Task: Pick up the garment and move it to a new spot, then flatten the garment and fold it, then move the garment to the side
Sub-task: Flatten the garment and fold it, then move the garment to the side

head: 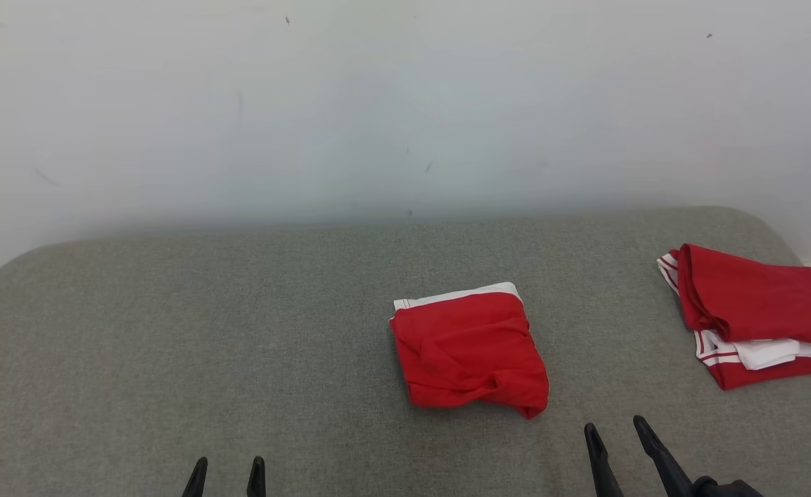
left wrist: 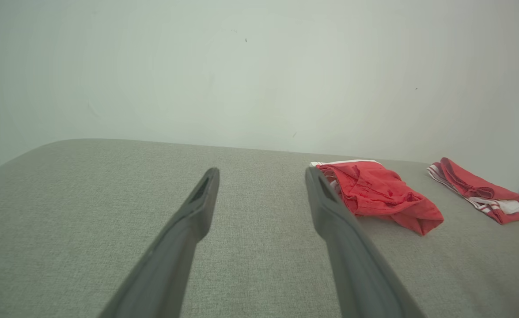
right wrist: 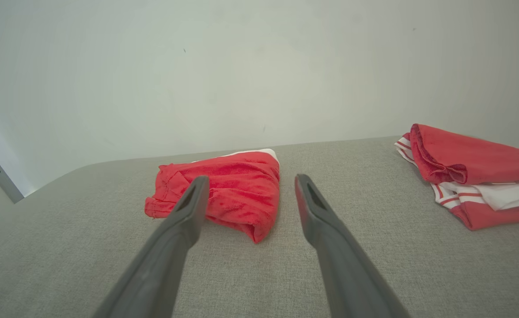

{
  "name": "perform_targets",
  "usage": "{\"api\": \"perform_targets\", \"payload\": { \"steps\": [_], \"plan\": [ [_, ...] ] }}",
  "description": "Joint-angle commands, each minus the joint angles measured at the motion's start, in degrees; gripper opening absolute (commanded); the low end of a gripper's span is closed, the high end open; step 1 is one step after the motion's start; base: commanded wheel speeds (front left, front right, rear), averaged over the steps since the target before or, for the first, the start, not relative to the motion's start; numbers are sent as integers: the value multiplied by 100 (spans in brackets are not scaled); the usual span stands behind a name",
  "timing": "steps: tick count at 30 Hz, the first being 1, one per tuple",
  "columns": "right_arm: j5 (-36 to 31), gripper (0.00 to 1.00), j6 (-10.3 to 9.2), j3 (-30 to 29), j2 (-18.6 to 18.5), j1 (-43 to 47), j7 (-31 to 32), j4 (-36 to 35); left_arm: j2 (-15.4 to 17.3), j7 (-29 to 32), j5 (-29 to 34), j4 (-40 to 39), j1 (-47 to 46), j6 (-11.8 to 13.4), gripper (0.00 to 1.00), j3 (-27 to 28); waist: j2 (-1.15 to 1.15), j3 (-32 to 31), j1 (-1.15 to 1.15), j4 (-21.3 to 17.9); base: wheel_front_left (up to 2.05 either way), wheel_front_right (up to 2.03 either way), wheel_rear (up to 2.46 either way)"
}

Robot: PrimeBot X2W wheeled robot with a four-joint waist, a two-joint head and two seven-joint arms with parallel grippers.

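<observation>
The garment [head: 471,352] lies folded, well left of the pile [head: 750,317]. The left tool [head: 230,461] and right tool [head: 614,424] gape empty before it. Pinching one layer could unfold it or drag it onto the pile.

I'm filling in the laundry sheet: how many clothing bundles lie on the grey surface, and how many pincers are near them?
Red-and-white clothing bundles: 2 (middle garment, right-hand bundle)
Pincers, both open and empty: 2 (left pincer, right pincer)
Total: 4
</observation>
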Motion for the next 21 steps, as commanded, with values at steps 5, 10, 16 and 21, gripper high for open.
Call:
{"api": "perform_targets", "payload": {
  "steps": [5, 10, 16, 21],
  "plan": [
    [88, 100, -16, -51, -10, 56, -26, 52, -13, -16, 5, 54, 66, -45, 100, -57, 0, 37, 0, 67, 0, 0, 0],
    [340, 100, -16, 30, -5, -93, -26, 238, -13, -15, 7, 62, 20, -52, 100, -103, 0, 112, 0, 104, 0, 0, 0],
    [1418, 100, -16, 395, -170, -771, -25, 1041, -13, -16, 50, 114, -128, -54, 100, -187, 0, 291, 0, 220, 0, 0, 0],
    [2603, 100, -16, 693, -466, -1619, 373, 1666, -12, -16, 116, 133, -234, -80, 100, -312, 0, 470, 0, 375, 0, 0, 0]
  ]
}}
